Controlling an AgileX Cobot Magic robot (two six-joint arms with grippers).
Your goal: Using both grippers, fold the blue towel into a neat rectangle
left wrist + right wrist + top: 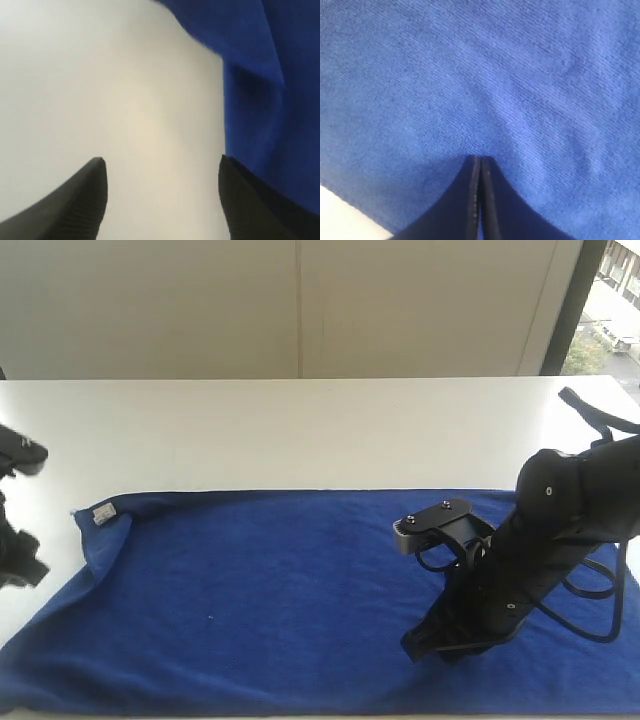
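Altogether, one blue towel, one white tag and two grippers are being shown on a single white counter. The towel is lying spread flat along the counter's near edge, its long sides running parallel to that edge, with the tag sitting at the towel's far left corner.

The right gripper is being held low over the right half of the towel, its arm leaning down from the counter's right edge. Its jaws are being pressed together, tips at the cloth; whether any cloth is being pinched cannot be told. Looping black cables are hanging beside that arm, above the towel's right end.

The left gripper is being held at the counter's left edge, over bare counter. Its jaws are being spread wide, one of its fingers showing just beside the towel's edge.

A broad strip of bare counter is lying open between the towel's far side and the counter's far edge.
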